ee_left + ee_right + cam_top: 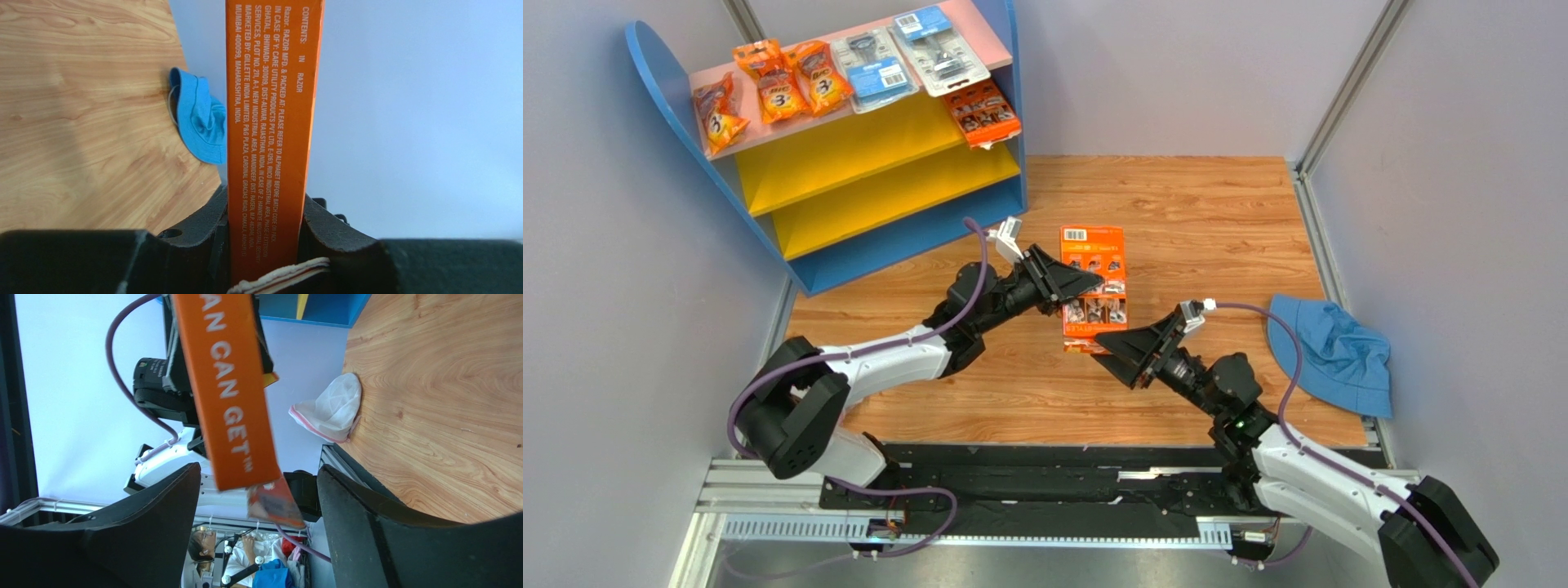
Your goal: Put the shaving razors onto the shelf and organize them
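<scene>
A wide orange razor card hangs upright in the air over the wooden table. My left gripper is shut on its edge; in the left wrist view the card rises from between my left gripper's pads. My right gripper stands open just below the card. The card's lower end hangs between the spread fingers of the right gripper, with a gap on each side. The shelf stands at the back left, with small orange bags and blister packs on its pink top board and another orange card on a yellow board.
A blue cloth hat lies at the table's right edge, also seen in the left wrist view. A white plastic bag shows by the table edge in the right wrist view. Grey walls close in both sides.
</scene>
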Controlling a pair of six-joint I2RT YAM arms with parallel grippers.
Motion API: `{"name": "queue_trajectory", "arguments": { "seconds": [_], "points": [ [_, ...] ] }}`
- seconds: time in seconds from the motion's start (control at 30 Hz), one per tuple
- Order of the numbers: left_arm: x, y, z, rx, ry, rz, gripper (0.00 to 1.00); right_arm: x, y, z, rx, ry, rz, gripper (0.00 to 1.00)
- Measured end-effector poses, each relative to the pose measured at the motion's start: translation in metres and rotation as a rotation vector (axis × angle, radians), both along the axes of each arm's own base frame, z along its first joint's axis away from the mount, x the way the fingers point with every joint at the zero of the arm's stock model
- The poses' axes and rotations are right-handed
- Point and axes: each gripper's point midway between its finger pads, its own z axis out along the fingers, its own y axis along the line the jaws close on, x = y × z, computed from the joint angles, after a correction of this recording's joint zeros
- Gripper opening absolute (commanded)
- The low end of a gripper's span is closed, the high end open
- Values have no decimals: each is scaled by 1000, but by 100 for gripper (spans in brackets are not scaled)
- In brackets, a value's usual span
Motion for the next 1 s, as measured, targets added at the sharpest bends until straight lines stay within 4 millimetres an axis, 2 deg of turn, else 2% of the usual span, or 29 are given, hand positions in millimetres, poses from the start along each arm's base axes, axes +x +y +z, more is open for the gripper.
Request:
{"name": "queue_trajectory", "arguments": {
  "seconds": [0.17,0.27,0.37,0.4,0.47,0.5,0.6,0.63,0.7,0.73,0.93,1.0],
  "points": [
    [-7,-4,3,-7,-10,-48,0,6,5,1,-10,5,1,69],
    [-12,-6,3,-4,-14,-76,0,6,4,5,-1,-11,-3,65],
    [-18,-8,0,-2,-13,-99,0,5,3,11,1,-34,-8,51],
    [-20,-8,-2,2,-8,-104,0,5,3,14,3,-43,-10,38],
    [-22,-8,-6,-1,7,-107,0,5,3,15,-7,-50,-11,26],
    [-23,-8,-5,-7,4,-112,0,5,3,11,-17,-39,-11,15],
    [-23,-6,-5,-19,19,-112,0,4,4,15,-14,-50,-3,0],
    [-23,-6,-4,-22,14,-109,1,4,5,16,-17,-51,-2,0],
    [-23,-5,-3,-23,11,-108,9,4,5,16,-19,-49,-1,0],
    [-23,-5,-3,-19,10,-108,20,4,5,15,-22,-46,-2,0],
    [-35,-1,-6,17,3,-117,56,-8,-1,17,-40,-40,9,0],
    [-39,3,-11,51,-12,-119,62,-9,-7,16,-52,-42,-8,0]
  ]
}}
